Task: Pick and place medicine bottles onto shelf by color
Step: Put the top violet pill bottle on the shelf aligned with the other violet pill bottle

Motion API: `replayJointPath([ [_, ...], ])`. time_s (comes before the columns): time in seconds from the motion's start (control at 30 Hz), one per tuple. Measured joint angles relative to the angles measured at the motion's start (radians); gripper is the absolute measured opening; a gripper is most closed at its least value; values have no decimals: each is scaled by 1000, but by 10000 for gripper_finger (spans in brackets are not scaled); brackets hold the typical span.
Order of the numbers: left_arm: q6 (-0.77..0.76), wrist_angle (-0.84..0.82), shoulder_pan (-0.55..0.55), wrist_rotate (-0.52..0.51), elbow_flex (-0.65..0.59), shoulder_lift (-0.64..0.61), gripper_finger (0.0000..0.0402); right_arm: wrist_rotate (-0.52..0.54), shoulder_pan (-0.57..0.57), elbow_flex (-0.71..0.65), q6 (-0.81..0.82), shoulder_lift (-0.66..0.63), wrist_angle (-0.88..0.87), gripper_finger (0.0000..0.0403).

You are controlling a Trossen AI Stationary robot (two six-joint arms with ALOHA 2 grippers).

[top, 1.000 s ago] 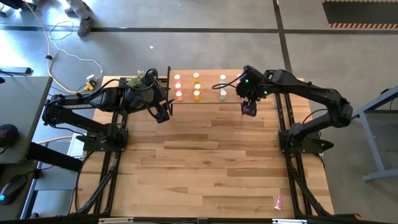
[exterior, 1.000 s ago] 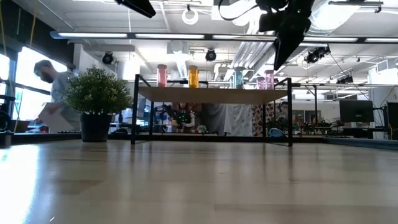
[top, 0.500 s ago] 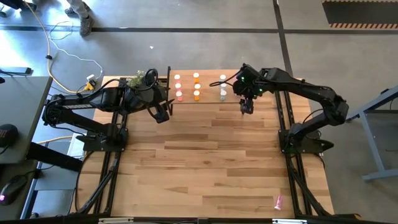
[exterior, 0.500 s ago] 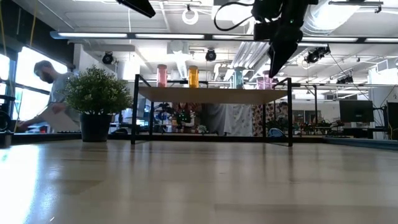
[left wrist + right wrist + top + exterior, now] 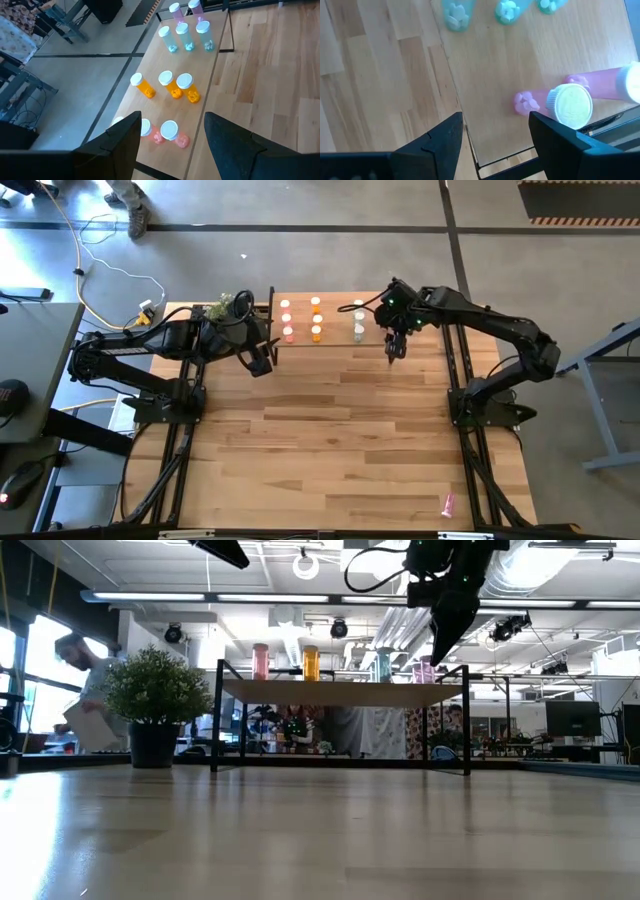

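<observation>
The shelf (image 5: 335,328) stands at the table's far edge on black legs. On it stand medicine bottles in groups: pink (image 5: 288,320), orange (image 5: 316,318), pale green (image 5: 358,320) and, at its right end, two pink ones (image 5: 570,104). One more pink bottle (image 5: 448,503) lies on the table near the front right corner. My left gripper (image 5: 262,362) hangs open off the shelf's left end, with nothing between its fingers (image 5: 125,135). My right gripper (image 5: 393,350) is open above the shelf's near right corner, also with nothing in it; the pink bottles stand just beyond its fingers (image 5: 445,135).
A potted plant (image 5: 232,302) stands at the table's far left corner beside the shelf. The plank table (image 5: 330,440) in front of the shelf is open wood. A person (image 5: 85,690) moves in the room behind.
My right gripper has moved a little toward the table's left and far edges, closer to the shelf's right end, and stays open. The bottles have not moved.
</observation>
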Motion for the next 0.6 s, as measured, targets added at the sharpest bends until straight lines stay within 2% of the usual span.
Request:
replayJointPath([
  [0.37, -1, 0, 0, 0, 0, 0, 207, -14, 61, 0, 140, -28, -4, 220],
  [0.6, -25, 0, 33, 0, 0, 0, 207, -26, 135, 84, 426, -65, -32, 220],
])
